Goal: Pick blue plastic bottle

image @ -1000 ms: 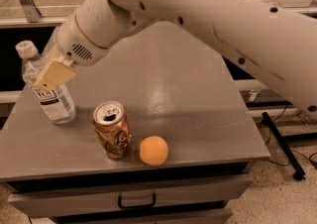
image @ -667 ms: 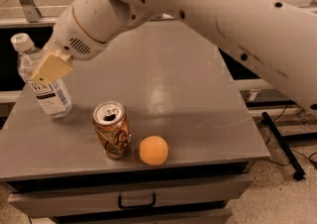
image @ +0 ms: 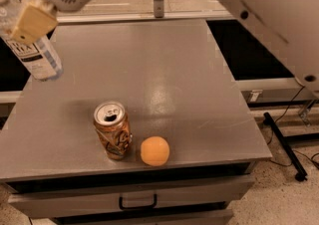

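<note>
Gripper (image: 26,26) sits far up-left of the orange-brown drink can (image: 112,130), clamped on the blue plastic bottle (image: 39,56) — tan finger pad (image: 33,20) pressed flat against its upper body. Bottle (clear body, white-and-pale-blue label) is tilted, top leaning left, base over the left edge of the grey metal table (image: 189,79), well behind the can. The base is clear of the tabletop. Round orange fruit (image: 154,150) just right of the can — small gap.

One hand (image: 26,28) at upper left gripping one blue plastic bottle (image: 41,58), one can (image: 113,130), one orange (image: 154,150), one table (image: 199,94)
</note>
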Motion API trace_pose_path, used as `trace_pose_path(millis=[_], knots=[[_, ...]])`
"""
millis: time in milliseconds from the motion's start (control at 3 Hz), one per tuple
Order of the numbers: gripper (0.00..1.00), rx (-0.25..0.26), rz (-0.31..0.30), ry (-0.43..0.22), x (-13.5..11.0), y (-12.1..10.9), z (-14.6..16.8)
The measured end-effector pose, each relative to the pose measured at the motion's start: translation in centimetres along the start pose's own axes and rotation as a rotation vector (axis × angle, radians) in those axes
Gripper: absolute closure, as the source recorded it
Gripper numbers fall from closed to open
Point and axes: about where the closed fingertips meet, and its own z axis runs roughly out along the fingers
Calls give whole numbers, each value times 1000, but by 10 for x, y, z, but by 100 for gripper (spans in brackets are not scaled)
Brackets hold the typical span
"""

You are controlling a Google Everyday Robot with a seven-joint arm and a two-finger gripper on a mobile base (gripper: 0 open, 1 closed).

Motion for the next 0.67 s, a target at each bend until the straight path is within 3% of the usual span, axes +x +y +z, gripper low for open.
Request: trace_pose_path(millis=[333,667], knots=[[100,3,-21,-4,-12,-2,-9],[100,-2,25,19,15,-7,-27]])
